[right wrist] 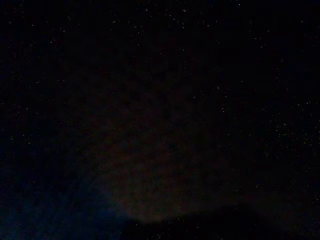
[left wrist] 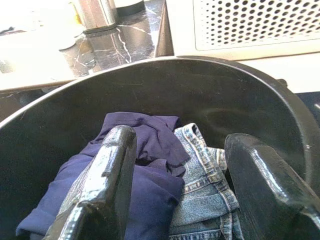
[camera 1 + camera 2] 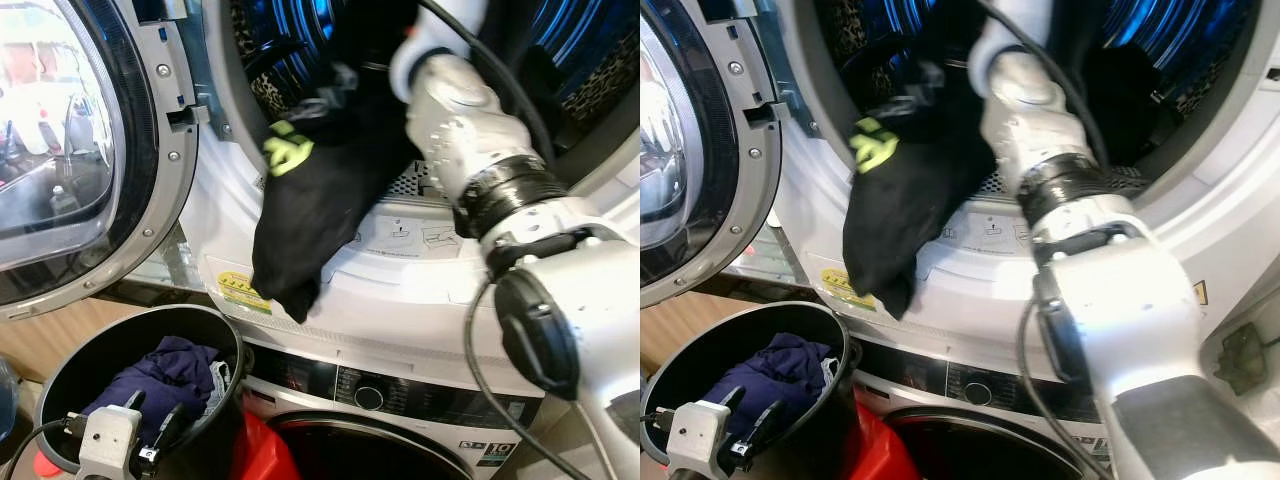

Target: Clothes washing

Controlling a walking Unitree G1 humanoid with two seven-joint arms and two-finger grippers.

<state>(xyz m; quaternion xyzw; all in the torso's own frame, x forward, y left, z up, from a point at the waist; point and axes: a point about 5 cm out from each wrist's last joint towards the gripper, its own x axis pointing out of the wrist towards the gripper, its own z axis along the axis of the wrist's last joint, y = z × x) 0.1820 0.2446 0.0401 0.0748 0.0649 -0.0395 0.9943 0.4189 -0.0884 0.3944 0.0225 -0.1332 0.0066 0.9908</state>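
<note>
Two black fingers [image 2: 107, 185] of the left gripper [image 2: 175, 190] are standing wide apart over the black bucket [image 3: 215, 335], pointing at a navy garment [image 2: 145, 175] and a piece of blue denim [image 2: 205, 185] lying inside it, touching neither. The right arm [image 3: 470, 140] is reaching deep into the upper machine's drum [image 3: 300, 30]; its gripper is hidden inside, so I cannot tell how its fingers are standing. A black garment with a yellow-green mark [image 3: 320, 190] is hanging out of the drum opening, draping down over the white front rim [image 3: 400, 290]. The round door [image 3: 90, 140] is standing open on the left.
</note>
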